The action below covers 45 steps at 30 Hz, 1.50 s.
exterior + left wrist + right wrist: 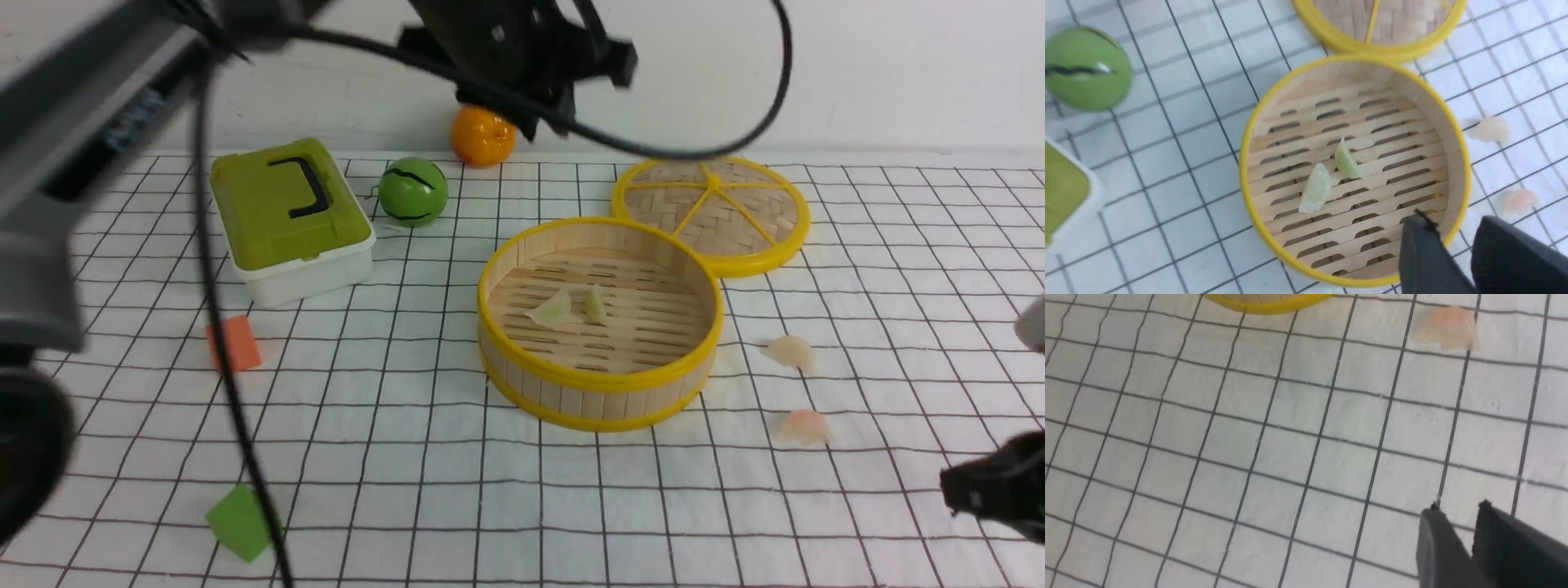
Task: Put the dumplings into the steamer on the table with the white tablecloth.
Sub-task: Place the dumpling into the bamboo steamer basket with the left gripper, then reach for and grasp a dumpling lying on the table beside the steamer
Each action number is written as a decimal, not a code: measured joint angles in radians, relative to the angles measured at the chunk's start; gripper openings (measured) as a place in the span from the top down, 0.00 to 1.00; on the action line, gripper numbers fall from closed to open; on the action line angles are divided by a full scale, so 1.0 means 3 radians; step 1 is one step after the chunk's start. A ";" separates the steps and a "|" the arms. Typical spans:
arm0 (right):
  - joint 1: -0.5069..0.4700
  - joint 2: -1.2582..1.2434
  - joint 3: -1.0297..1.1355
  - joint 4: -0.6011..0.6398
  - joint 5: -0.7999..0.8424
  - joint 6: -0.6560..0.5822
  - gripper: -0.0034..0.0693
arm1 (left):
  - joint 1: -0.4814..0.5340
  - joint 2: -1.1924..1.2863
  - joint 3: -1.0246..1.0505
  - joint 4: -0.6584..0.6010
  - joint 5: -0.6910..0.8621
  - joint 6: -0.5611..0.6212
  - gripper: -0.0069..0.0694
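Two green dumplings [1316, 188] in steamer [1247, 163]; pale dumpling [791, 353] and pinkish dumpling [805, 427] on table [424, 506] beside it. Left fingers [1447, 220] and right fingers [1459, 508] parted, empty. Dumplings likely light, soft, maybe slippery; pinch gently across the thick middle, avoiding thin tips.

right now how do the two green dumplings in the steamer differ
The green dumpling on the steamer's left looks broader, while the green dumpling nearer its middle looks slimmer.
The left one is a pale, frosty green; the middle one is a yellower green.
In the left wrist view their long sides lean in different directions, the left one's one way and the middle one's the other.
Both rest on the slatted floor, not touching.
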 joint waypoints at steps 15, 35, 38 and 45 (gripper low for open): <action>0.0074 0.2136 -0.1337 -0.0093 -0.0090 -0.1320 0.35 | 0.0000 -0.2114 0.2453 0.0241 0.0000 0.0013 0.86; 0.0098 0.3055 -0.1978 -0.0330 0.0247 -0.1791 0.47 | 0.0000 -0.4597 0.5248 0.0596 -0.0004 0.0070 0.84; 0.0098 0.3066 -0.2013 -0.0330 0.0377 -0.1791 0.63 | 0.0000 -0.4900 0.5476 0.0698 -0.0118 0.0078 0.84; 0.0098 0.3092 -0.2220 -0.0330 0.0879 -0.1505 0.72 | 0.0000 -0.5323 0.5964 0.0981 -0.0373 -0.0099 0.83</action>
